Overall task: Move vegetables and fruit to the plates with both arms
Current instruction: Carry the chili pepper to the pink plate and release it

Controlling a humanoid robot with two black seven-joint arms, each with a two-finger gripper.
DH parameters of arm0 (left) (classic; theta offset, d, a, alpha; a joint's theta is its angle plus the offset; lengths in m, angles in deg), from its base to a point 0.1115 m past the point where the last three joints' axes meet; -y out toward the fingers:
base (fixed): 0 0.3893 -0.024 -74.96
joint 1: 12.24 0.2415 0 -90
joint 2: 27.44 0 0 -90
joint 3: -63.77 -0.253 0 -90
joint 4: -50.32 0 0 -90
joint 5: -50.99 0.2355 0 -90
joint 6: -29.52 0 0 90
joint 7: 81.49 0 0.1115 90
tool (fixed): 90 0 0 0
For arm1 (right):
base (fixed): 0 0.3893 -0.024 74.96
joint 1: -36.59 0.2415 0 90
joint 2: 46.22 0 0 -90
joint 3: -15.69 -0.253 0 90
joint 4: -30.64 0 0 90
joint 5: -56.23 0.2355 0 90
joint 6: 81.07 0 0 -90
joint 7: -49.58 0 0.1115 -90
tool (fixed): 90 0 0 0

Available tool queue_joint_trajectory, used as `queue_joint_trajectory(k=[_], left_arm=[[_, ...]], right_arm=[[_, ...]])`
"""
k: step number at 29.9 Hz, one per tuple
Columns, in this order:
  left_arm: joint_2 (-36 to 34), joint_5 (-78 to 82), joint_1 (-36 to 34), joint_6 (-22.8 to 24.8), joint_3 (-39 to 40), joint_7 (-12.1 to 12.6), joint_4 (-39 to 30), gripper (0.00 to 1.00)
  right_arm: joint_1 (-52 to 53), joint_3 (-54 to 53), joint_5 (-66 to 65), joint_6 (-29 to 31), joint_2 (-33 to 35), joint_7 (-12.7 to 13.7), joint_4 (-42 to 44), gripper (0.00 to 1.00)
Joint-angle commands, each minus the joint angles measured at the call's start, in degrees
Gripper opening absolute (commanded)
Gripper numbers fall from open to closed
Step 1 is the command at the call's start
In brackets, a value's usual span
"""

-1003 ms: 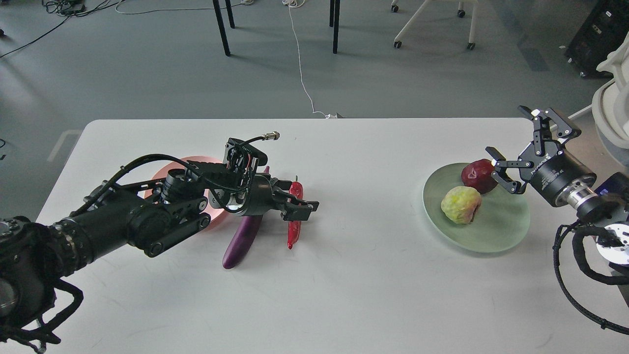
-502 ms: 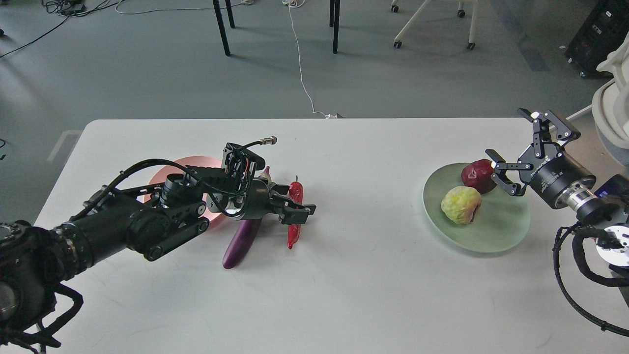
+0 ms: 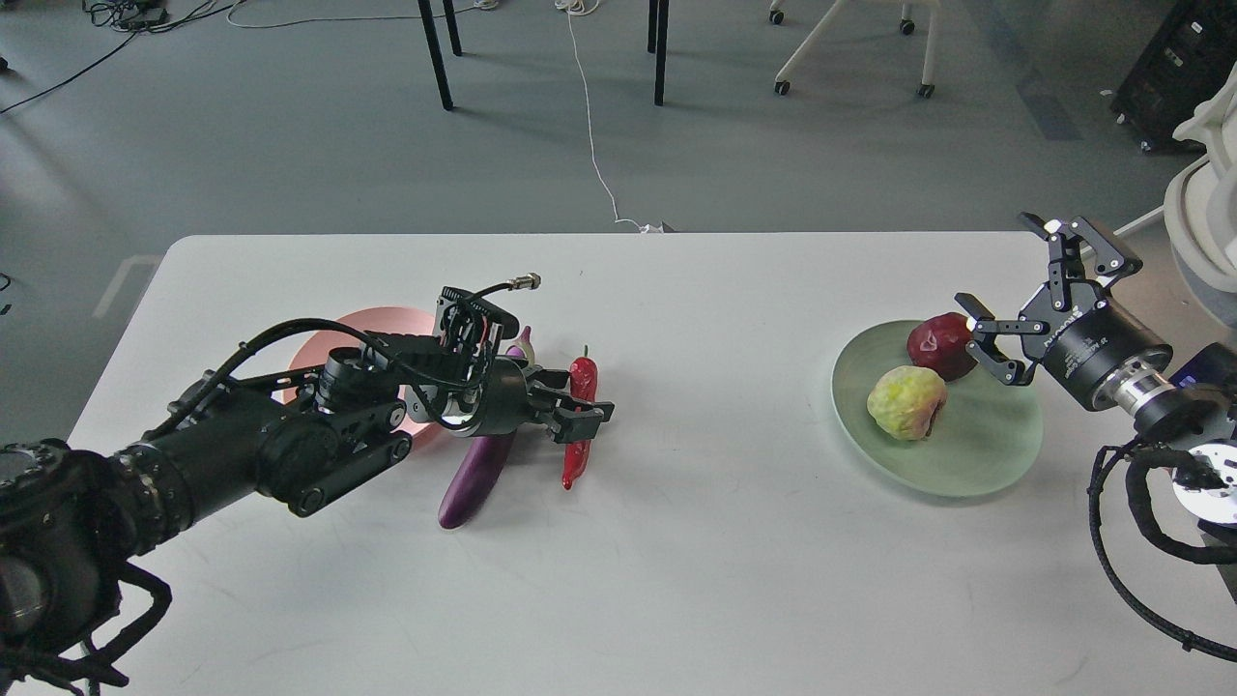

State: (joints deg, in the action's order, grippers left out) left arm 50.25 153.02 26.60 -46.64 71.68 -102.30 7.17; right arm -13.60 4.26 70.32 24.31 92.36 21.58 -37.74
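The purple eggplant (image 3: pixel 476 469) and the red chili pepper (image 3: pixel 576 456) lie side by side on the white table (image 3: pixel 696 561), right of the pink plate (image 3: pixel 324 329). My left gripper (image 3: pixel 570 398) is open, low over the chili's upper half, with a finger on each side of it. My left arm hides much of the pink plate and the eggplant's middle. The dark red fruit (image 3: pixel 935 344) and the yellow-green fruit (image 3: pixel 906 402) sit on the green plate (image 3: pixel 976 459). My right gripper (image 3: pixel 1005 275) is wide open, one finger close beside the dark red fruit.
The table's far edge runs behind both plates. Beyond it are chair and table legs (image 3: pixel 660 58) and a white cable (image 3: pixel 591 145) on the floor. A white object (image 3: pixel 1203 193) stands at the far right beside my right arm.
My left gripper has sunk a little and drawn slightly left, closer around the chili. My right gripper has kept still beside the dark red fruit and stays open.
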Motion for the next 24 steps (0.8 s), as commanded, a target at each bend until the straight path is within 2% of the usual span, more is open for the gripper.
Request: queue_joint_trajectory(k=[1,4,7,15,24], left_arm=[[0.2,0.3,0.0,0.1,0.0,0.6,0.0,0.45],[0.5,1.3,-0.1,0.1,0.0,1.7,0.0,0.28],[0.6,1.4,-0.2,0.1,0.1,2.3,-0.2,0.17],[1.9,0.7,-1.0,0.3,0.4,2.4,-1.6,0.14],[-1.3,-2.2,-3.2,0.6,0.8,2.4,-9.4,0.14]], right_arm=[[-0.1,-0.1,0.1,0.0,0.0,0.0,0.0,0.97],[-0.1,-0.1,0.1,0.0,0.0,0.0,0.0,0.97],[-0.1,-0.1,0.1,0.0,0.0,0.0,0.0,0.97],[-0.3,-0.5,0.0,0.0,0.0,0.0,0.0,0.97],[-0.3,-0.5,0.1,0.0,0.0,0.0,0.0,0.97]])
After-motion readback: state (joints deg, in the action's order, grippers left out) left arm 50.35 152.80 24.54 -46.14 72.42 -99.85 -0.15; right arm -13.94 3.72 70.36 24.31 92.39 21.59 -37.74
